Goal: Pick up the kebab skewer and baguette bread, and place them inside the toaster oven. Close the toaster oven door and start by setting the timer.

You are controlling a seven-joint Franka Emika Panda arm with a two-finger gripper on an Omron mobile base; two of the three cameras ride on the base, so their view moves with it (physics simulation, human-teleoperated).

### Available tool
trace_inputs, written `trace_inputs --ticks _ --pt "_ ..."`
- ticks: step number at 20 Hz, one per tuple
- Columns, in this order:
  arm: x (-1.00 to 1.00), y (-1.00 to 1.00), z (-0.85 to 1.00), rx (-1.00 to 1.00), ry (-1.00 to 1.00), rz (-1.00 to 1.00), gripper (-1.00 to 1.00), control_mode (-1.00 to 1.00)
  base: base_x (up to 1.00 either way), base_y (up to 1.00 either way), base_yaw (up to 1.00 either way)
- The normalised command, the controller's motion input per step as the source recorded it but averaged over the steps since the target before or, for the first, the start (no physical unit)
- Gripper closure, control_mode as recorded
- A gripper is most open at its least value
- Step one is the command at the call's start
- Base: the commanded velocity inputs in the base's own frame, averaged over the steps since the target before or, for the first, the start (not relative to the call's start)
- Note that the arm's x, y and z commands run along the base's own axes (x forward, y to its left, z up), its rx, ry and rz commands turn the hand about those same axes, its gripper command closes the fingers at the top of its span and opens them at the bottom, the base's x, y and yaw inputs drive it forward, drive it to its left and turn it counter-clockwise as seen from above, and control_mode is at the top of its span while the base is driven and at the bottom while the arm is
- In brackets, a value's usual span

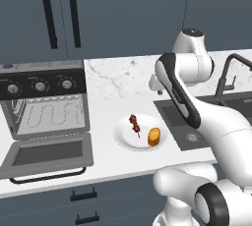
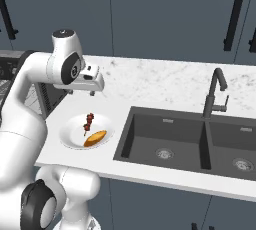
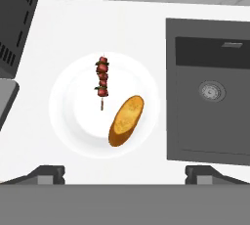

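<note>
1. Kebab skewer (image 3: 102, 79) lies on the white plate (image 3: 68, 121), just beside the baguette bread (image 3: 126, 120) and apart from it.
2. Seen from the hand, its stick runs nearly straight away from the jaws (image 3: 124, 172), crosswise to their gap.
3. Jaws stand wide open, empty, high above the plate; a straight descent looks enough.
4. Toaster oven (image 1: 44, 97) stands beyond the plate on the worktop (image 1: 106, 117), its door (image 1: 49, 156) dropped open.

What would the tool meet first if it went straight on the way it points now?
Probably the white plate, about where the baguette bread lies beside the kebab skewer. The tool stands open and points down at them; whether bread or bare plate comes first is unclear.
</note>
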Motion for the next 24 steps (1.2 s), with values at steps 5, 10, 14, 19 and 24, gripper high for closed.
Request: trace_inputs --ticks 5,10,14,19,24 --pt "0.0 0.0 0.0 0.0 0.0 0.0 -1.0 1.0 -0.03 0.49 0.0" --pt "0.0 0.0 0.0 0.0 0.0 0.0 -1.0 1.0 0.01 0.61 0.0" --pt "0.0 0.0 0.0 0.0 0.0 0.0 -1.0 1.0 0.02 0.44 0.0" --pt "0.0 0.0 0.0 0.0 0.0 0.0 -1.0 1.0 0.08 0.18 0.0" --pt "0.0 0.0 0.0 0.0 0.0 0.0 -1.0 1.0 0.0 0.0 0.0"
